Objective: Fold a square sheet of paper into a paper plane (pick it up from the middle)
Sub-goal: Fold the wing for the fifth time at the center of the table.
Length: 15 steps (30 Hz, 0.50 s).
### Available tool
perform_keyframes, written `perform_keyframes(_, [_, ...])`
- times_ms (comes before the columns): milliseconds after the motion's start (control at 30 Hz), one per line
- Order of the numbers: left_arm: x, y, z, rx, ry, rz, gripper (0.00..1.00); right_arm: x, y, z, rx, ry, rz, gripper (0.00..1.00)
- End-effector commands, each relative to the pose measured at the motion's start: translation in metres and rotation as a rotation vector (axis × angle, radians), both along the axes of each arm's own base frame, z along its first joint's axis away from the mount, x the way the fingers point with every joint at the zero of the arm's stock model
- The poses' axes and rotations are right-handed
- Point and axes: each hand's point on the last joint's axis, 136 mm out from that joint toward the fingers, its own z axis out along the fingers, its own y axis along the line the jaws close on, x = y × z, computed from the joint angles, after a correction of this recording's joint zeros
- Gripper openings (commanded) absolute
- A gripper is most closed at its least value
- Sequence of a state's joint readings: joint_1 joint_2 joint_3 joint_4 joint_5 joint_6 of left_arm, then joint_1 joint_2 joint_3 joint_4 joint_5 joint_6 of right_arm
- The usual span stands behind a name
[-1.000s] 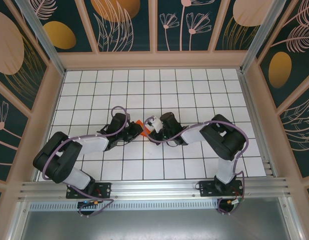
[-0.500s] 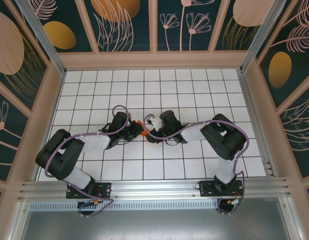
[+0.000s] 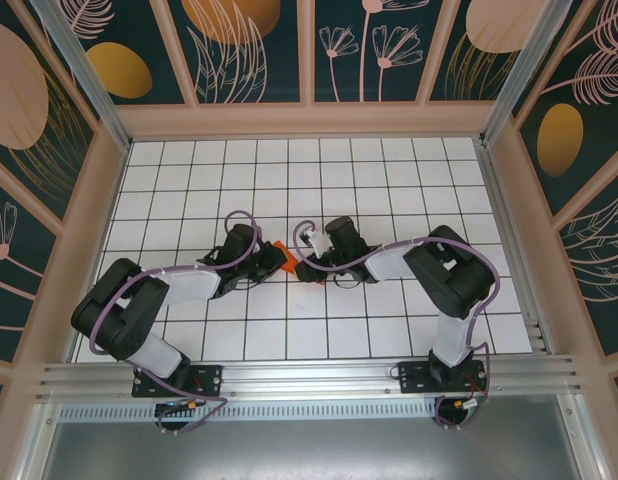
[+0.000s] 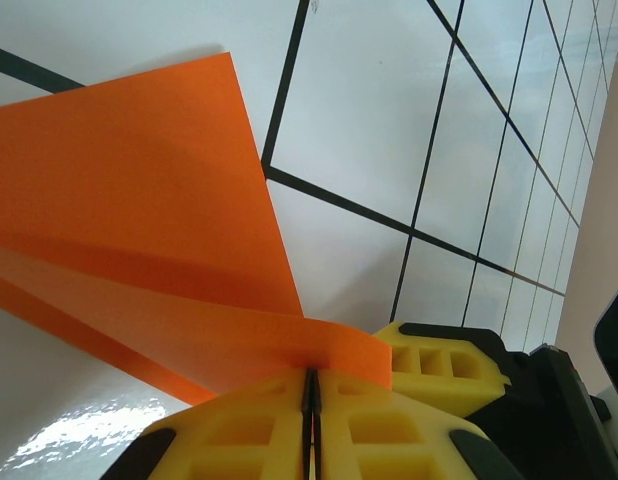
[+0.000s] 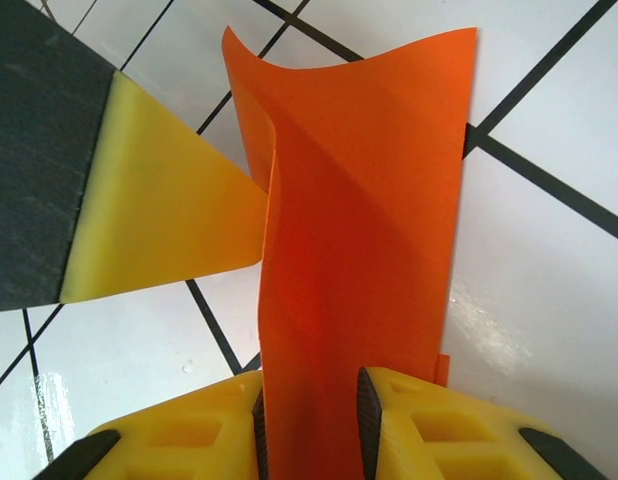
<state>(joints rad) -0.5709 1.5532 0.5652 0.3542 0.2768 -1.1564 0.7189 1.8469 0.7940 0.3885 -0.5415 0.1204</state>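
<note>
Paper plane (image 4: 149,220) pinched in the left pincer, the right one open around it.

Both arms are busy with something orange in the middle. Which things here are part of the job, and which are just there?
Part of the job:
orange paper, partly folded
left gripper, clamped on the paper
right gripper, jaws around the paper

Just there:
white grid table
patterned walls

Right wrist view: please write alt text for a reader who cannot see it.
The right hand has its yellow fingers around folded orange paper that rises above the white grid table. A yellow finger of the left hand touches the paper's left side.
</note>
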Motion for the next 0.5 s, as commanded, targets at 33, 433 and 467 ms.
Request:
perform_keyframes(33, [-0.003,0.002,-0.001,0.012,0.010,0.005,0.13,0.001,0.010,0.026,0.062,0.005,0.027,0.31])
perform_keyframes(433, [-0.006,0.003,0.001,0.013,0.003,0.003,0.13,-0.004,0.011,0.021,0.071,0.056,0.033,0.16])
perform_keyframes(467, [-0.005,0.003,0.004,0.008,-0.008,0.006,0.13,-0.007,0.010,0.020,0.075,0.067,0.035,0.13])
